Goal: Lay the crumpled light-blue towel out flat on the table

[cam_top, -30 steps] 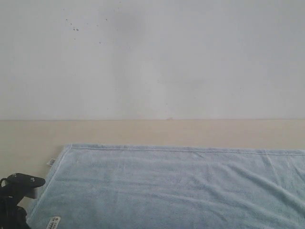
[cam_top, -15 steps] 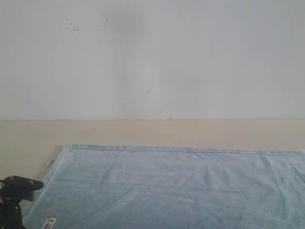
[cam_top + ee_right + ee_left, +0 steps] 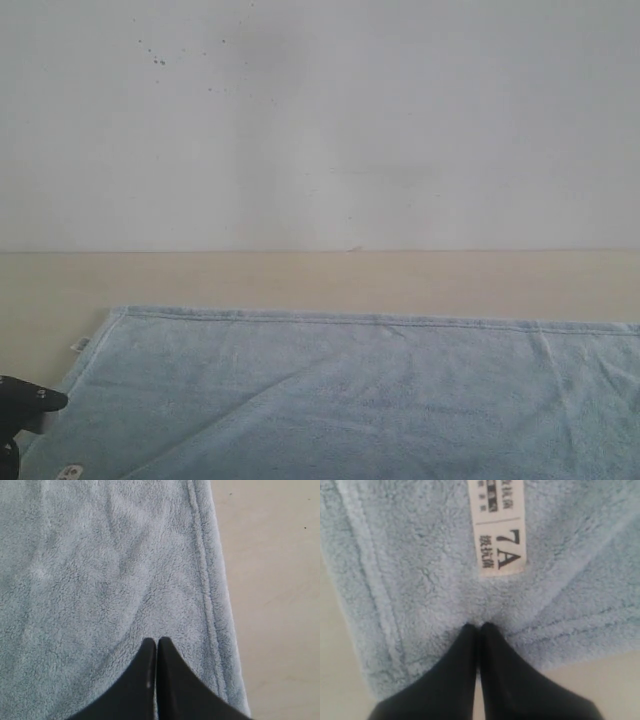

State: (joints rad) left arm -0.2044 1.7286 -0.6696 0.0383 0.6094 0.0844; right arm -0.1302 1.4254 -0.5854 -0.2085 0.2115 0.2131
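Observation:
The light-blue towel (image 3: 350, 400) lies spread across the beige table (image 3: 300, 278), its far hem straight and a few soft creases left in it. My left gripper (image 3: 479, 626) is shut, its tips pinching the fluffy towel (image 3: 420, 580) at a corner, just below a white printed label (image 3: 497, 530). Creases run out from the tips. Only a black part of the left arm (image 3: 25, 402) shows at the exterior view's lower left. My right gripper (image 3: 156, 640) is shut, with its tips over the towel (image 3: 100, 580) close to a hemmed edge (image 3: 207, 595). It is out of the exterior view.
A white wall (image 3: 320, 120) rises behind the table's far edge. Bare table (image 3: 275, 580) runs beside the towel's hem in the right wrist view. A small white side tag (image 3: 80, 346) sticks out from the towel's left edge.
The left arm has moved left and down in the exterior view, and the whole towel has slid left with it. Its corner label has dropped nearly out of frame.

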